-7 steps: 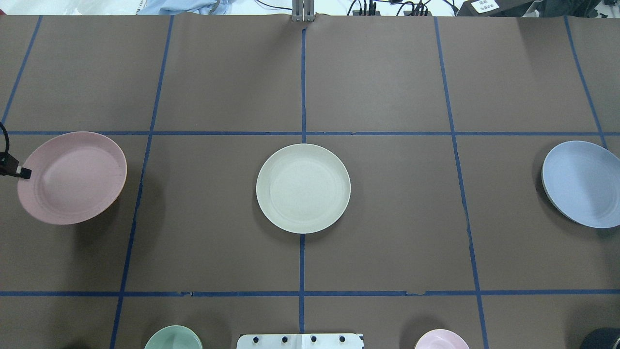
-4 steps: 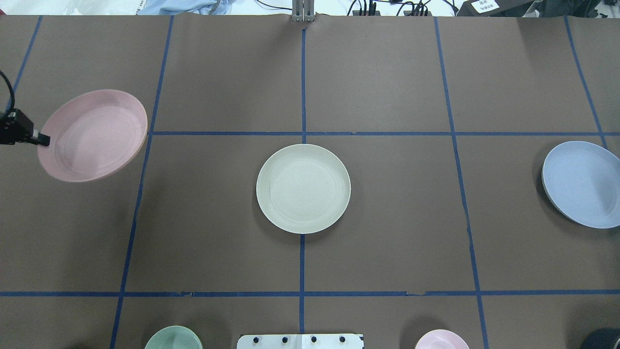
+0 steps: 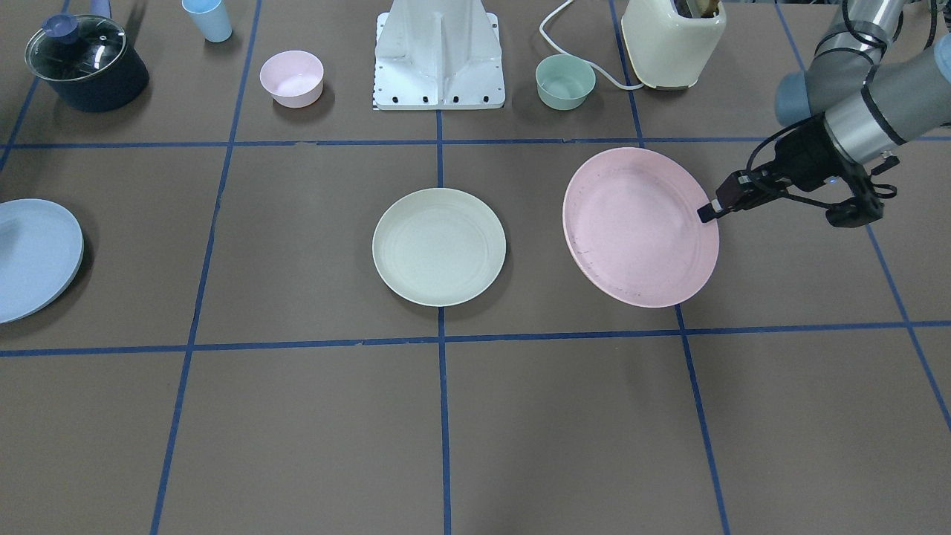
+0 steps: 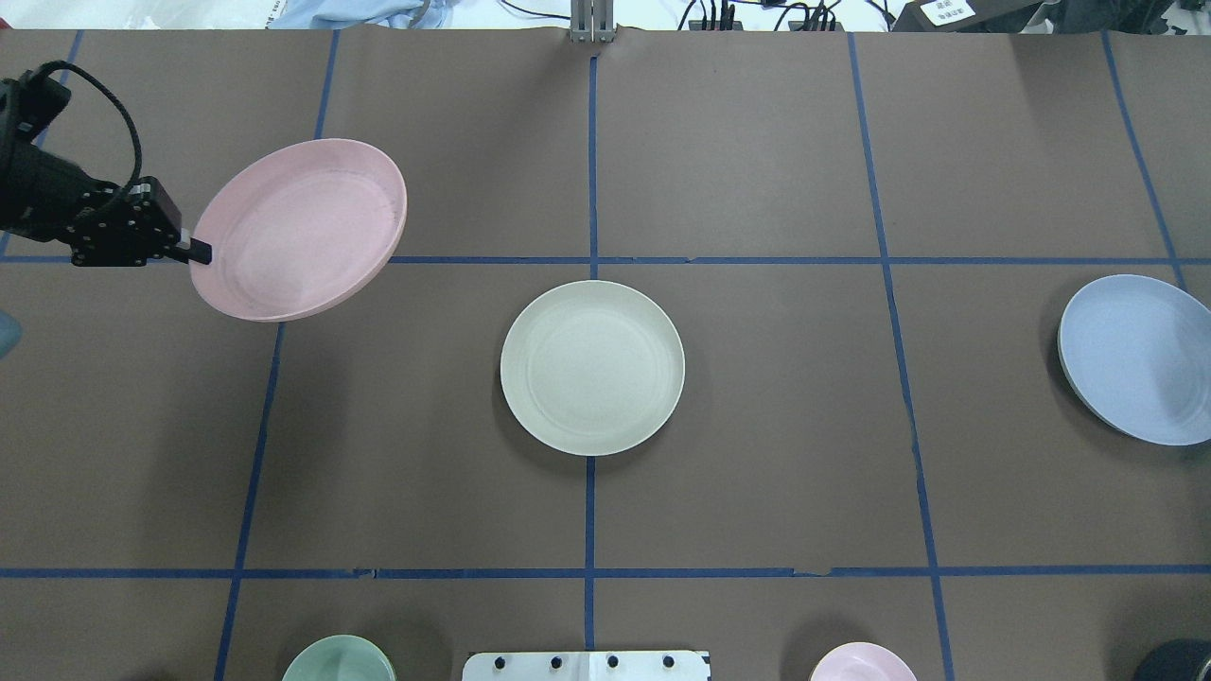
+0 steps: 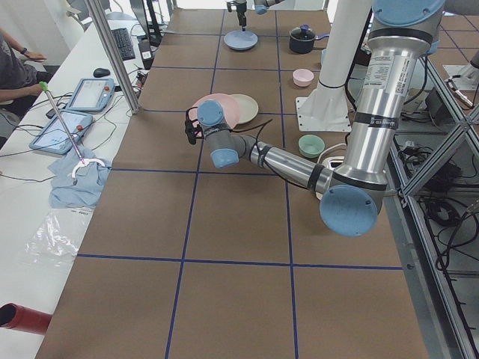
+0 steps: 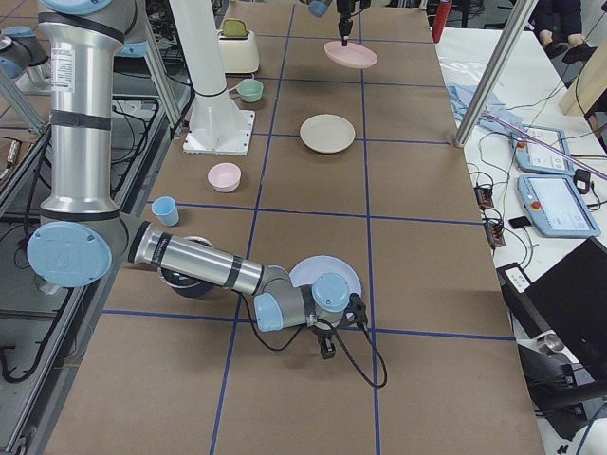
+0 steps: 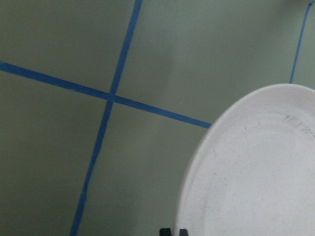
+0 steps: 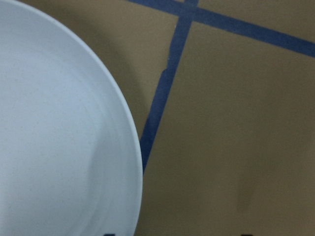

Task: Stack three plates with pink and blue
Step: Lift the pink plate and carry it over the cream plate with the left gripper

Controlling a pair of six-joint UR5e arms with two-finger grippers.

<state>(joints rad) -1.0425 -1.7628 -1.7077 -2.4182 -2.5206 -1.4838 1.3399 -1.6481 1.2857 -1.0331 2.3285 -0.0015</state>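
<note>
Over the robot's left side of the brown, blue-taped table (image 4: pixel 757 426), the round pale pink plastic plate (image 4: pixel 298 230) hangs tilted, its rim pinched in the left gripper (image 4: pixel 201 252). The round cream-white plate (image 4: pixel 592 368) lies at the centre. The pale blue plate (image 4: pixel 1140 359) lies far right, and the right gripper (image 6: pixel 327 349) beside it has its fingertips spread apart.

Three plates: a cream plate (image 4: pixel 592 368), with a pink plate (image 4: pixel 299 230) on one side of it and a blue plate (image 4: pixel 1135 359) on the other. Two bowls: a pink bowl (image 3: pixel 291 77) and a mint bowl (image 3: pixel 565 80). One pot (image 3: pixel 85 63), one cup (image 3: pixel 207 18), one toaster (image 3: pixel 672 41).
</note>
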